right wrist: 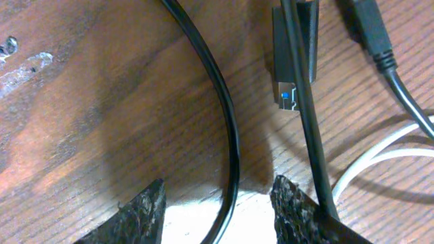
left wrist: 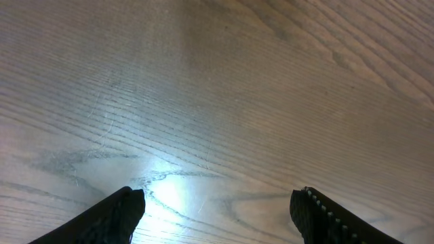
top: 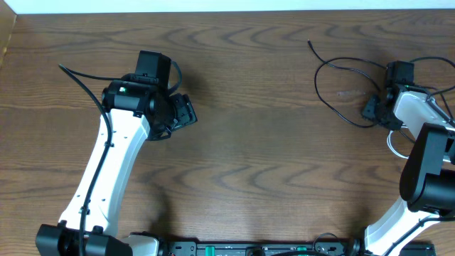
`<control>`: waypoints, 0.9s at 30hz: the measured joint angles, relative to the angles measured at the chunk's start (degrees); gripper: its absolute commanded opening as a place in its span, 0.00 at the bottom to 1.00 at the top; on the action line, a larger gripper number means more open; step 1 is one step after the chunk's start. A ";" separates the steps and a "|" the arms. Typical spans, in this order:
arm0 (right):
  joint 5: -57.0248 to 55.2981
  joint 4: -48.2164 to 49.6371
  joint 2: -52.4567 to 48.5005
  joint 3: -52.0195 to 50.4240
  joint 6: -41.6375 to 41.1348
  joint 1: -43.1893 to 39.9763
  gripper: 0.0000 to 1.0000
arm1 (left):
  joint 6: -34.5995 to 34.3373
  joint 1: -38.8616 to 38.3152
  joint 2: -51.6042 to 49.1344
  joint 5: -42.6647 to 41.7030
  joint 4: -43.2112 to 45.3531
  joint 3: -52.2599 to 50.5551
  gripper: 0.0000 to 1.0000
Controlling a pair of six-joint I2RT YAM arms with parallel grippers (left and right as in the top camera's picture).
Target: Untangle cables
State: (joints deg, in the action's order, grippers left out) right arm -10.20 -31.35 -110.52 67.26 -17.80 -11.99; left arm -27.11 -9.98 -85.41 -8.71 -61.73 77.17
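Straddling black cable [right wrist: 229, 129] hangs right end effector [right wrist: 218, 195] (parted).

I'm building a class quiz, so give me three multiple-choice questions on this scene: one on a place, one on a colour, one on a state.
1. Where do the black cable and white cable lie? A) right side of the table B) centre C) under the left arm
2. What colour is the cable between the fingers of the right gripper? A) white B) black C) red
3. The left gripper is: A) shut on a cable B) open, empty C) shut, empty
A: overhead shows both at the right edge. B: the black cable runs between them. B: fingers apart over bare table.
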 measured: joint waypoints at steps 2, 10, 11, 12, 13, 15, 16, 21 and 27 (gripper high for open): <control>-0.04 -0.50 0.00 0.02 -0.07 0.00 0.46 | 0.00 0.00 0.00 0.02 0.02 0.00 0.75; -0.07 -0.59 0.00 0.02 -1.11 0.00 0.47 | 0.00 0.00 0.00 0.02 0.02 0.00 0.75; -0.04 -0.57 0.00 0.02 -1.11 0.00 0.46 | 0.00 0.00 0.00 0.00 0.02 0.00 0.75; -0.02 -0.57 -0.02 0.02 -1.11 0.00 0.44 | 0.00 0.00 0.00 0.00 0.02 0.00 0.75; 0.07 -0.55 -0.09 0.02 -1.16 0.00 0.36 | 0.00 0.00 0.00 0.02 0.02 0.00 0.75; 0.50 -0.44 -0.20 0.02 -1.57 0.00 0.28 | 0.02 0.00 0.00 0.00 -0.02 0.00 0.75; 0.74 -0.31 -0.28 0.09 -1.60 0.00 0.23 | 0.00 0.00 0.00 0.02 -0.09 0.00 0.75; 2.75 0.13 -0.46 0.22 -1.73 0.00 0.20 | 0.00 0.00 0.00 0.02 -0.20 0.00 0.75; 5.05 0.61 -0.48 0.22 -1.73 -0.57 0.20 | 0.00 0.00 0.00 0.02 -0.22 0.00 0.75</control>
State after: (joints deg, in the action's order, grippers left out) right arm -5.15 -30.74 -111.00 67.48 -19.53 -12.56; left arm -27.11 -9.98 -85.41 -8.69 -61.95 77.17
